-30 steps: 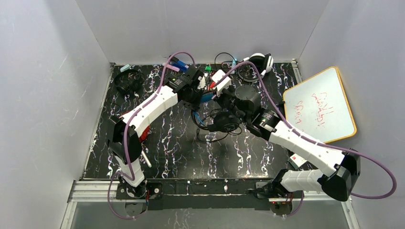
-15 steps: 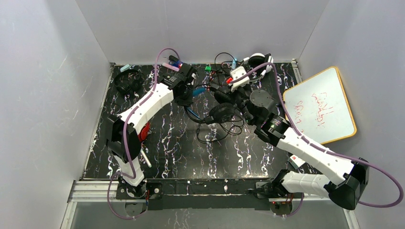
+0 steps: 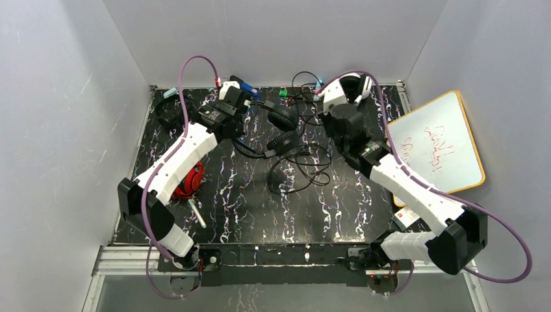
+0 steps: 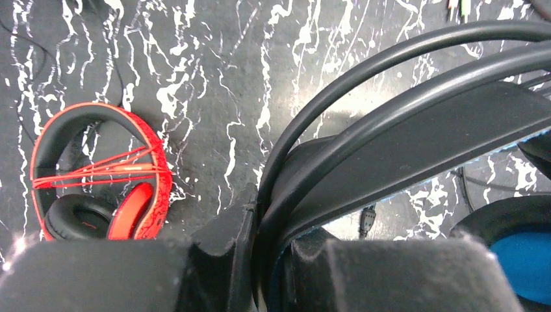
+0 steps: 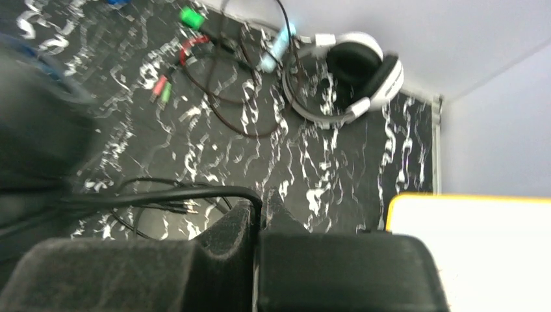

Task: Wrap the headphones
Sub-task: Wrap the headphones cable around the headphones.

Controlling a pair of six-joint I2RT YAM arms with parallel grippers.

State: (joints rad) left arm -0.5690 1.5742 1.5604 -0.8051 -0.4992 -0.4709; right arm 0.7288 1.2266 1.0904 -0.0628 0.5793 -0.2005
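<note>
**Winding the cable under tension**

The left gripper (image 4: pixel 260 257) is clamping the black headband (image 4: pixel 403 130), and the right gripper (image 5: pixel 261 207) is pinching the cable (image 5: pixel 162 194), jaws closed. The headphones (image 3: pixel 281 127) are hanging beyond and right of the red pair (image 3: pixel 188 181). By my judgement, the right arm should be circling the headband with the cable taut, avoiding the slack loops (image 3: pixel 299 172).

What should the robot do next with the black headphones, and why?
Probably swing the right hand, pinching the thin cable, around the black headphones to lay one loop. The left hand holds them, and much cable lies loose on the table.
</note>
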